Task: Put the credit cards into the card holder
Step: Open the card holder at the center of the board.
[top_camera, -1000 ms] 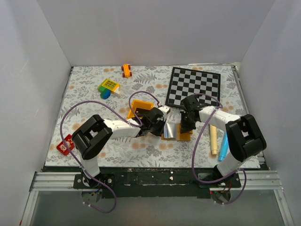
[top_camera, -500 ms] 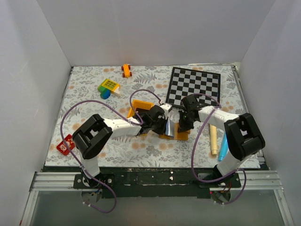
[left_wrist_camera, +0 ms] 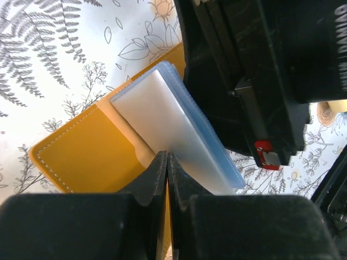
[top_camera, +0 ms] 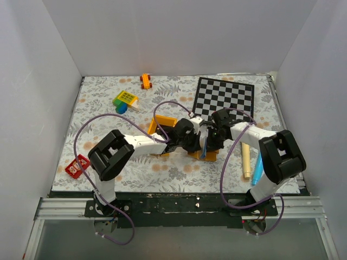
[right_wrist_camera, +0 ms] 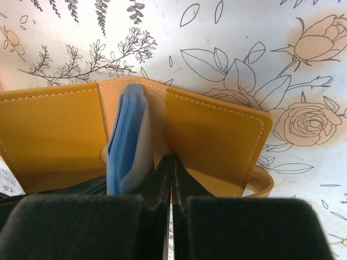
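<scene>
Between the two sets of fingertips, at mid-table, lies the card holder (right_wrist_camera: 217,141), spread open like a book with its tan covers flat on the flowered table (right_wrist_camera: 81,32) and its stack of pale blue-grey sleeves (right_wrist_camera: 127,141) standing up from the fold. The left gripper (left_wrist_camera: 167,161) is clenched, its tips meeting right at the lower edge of that sleeve stack, with one tan cover stretching away to the left of the jaws and the sleeves slanting up and to the right of them. The right gripper (right_wrist_camera: 171,161) is likewise clenched, its tips pressing at the fold, with the sleeves just to the left of the jaws and the other cover to the right. As I judge it, the task is at an early stage: the holder is open and kept spread, but no card shows in any sleeve or pocket, so picking up each of the credit cards and sliding it in is all left to do. Whether either pair of jaws nips a thin leaf of the holder or only presses on it cannot be told, since the tips hide the contact. The credit cards themselves cannot be made out anywhere; the yellow bin (top_camera: 154,125) behind the left jaws is mostly covered by the arm, so its contents are hidden, and from above the two wrists cover nearly all of the holder
</scene>
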### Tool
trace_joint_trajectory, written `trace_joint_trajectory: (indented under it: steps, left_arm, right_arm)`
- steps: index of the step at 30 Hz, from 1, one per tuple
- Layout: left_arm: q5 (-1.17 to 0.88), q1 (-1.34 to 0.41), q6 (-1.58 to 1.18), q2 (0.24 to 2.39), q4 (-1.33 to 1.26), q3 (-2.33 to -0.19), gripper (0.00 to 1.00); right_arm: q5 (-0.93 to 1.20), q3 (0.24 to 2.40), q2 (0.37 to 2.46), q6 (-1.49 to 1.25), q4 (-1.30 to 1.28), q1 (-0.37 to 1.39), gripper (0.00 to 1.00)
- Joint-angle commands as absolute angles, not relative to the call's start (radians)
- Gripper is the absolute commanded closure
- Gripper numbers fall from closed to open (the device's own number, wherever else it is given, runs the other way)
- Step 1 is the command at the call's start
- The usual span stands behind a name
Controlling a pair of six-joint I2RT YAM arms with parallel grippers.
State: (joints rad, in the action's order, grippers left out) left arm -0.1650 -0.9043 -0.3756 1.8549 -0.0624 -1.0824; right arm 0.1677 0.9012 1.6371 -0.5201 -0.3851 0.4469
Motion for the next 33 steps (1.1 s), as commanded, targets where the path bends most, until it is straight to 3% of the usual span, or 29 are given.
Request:
trace_joint_trajectory:
  steps: [1,17,33]
  left_arm:
    - [-0.196,-0.919,-0.390,1.887,-0.087,-1.112,1.00]
    - [-0.179,-0.927,-0.374,1.919,-0.069,-1.115,1.00]
    - [-0.166,-0.927,-0.376,1.905,-0.067,-1.092,1.00]
  right_arm:
    - [0.187,0.876,1.649,-0.526,-0.357,0.442,0.99]
    - [-0.067,0.946,1.401,-0.483,-0.572,0.394,0.99]
    - [0.075,0.954,1.402,-0.494,-0.560,0.387,0.99]
